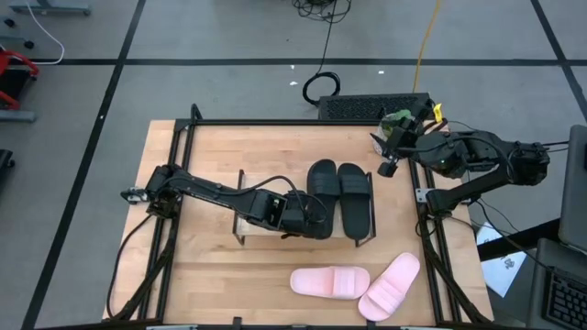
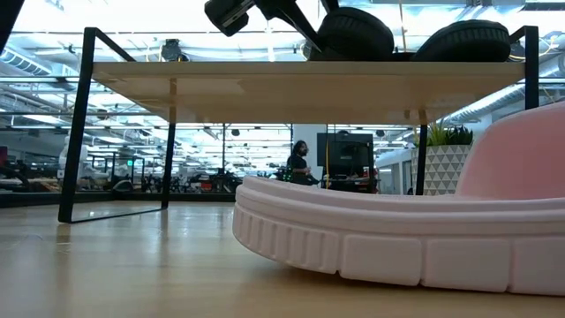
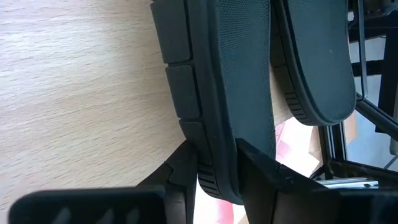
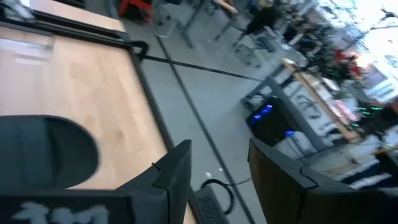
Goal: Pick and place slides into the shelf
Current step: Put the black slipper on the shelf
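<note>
Two black slides lie side by side on the shelf's point(image 1: 261, 188) wooden top, soles down: a left one point(image 1: 322, 183) and a right one point(image 1: 356, 197). My left gripper point(image 1: 315, 223) reaches in from the table's left and is shut on the left black slide point(image 3: 242, 93) at its near end. Two pink slides point(image 1: 330, 281) point(image 1: 390, 286) rest on the table in front of the shelf. My right gripper point(image 1: 389, 154) hangs raised by the table's far right corner, open and holding nothing point(image 4: 217, 180). My left gripper pinches the near end of the left black slide's sole point(image 3: 214, 177) between its two fingers point(image 3: 180, 171), coming slanting down from the table's left. The fingers sit either side of the ribbed sole edge. The slide lies on the shelf top beside the other black one.
The shelf's thin black legs point(image 2: 75, 132) stand on the table, with open space under its board point(image 2: 265, 79). A pink slide point(image 2: 397, 238) fills the low view's front. A black box point(image 1: 367, 105) and cables lie beyond the table's far edge.
</note>
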`<move>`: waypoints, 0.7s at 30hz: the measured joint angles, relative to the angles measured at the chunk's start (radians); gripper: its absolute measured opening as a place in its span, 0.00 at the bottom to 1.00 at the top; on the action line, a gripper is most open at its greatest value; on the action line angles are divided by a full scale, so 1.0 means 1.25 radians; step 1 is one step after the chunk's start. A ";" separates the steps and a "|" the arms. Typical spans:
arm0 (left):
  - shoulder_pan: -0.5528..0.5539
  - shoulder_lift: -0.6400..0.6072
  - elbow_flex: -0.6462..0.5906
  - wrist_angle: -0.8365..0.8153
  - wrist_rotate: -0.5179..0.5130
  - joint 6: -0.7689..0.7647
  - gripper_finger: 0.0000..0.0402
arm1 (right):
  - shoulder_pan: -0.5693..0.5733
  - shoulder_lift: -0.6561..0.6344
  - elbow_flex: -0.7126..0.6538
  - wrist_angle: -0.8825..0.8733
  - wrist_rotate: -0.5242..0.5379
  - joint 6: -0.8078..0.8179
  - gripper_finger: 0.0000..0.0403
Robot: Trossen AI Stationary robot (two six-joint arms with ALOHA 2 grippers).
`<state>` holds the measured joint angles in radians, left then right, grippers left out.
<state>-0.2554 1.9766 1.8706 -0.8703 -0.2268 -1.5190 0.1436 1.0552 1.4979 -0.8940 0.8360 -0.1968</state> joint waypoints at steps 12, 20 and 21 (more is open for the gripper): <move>0.000 0.000 0.000 0.004 -0.001 0.020 0.58 | 0.000 0.026 0.000 0.002 -0.022 -0.001 0.37; 0.000 0.000 0.000 0.008 -0.001 0.021 0.72 | 0.000 0.037 0.000 0.006 -0.022 -0.002 0.37; 0.000 0.000 0.000 0.009 -0.001 0.024 0.73 | 0.000 0.038 0.000 0.009 -0.022 -0.003 0.37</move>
<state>-0.2558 1.9766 1.8709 -0.8594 -0.2276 -1.4890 0.1436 1.1024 1.4979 -0.8832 0.8089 -0.2011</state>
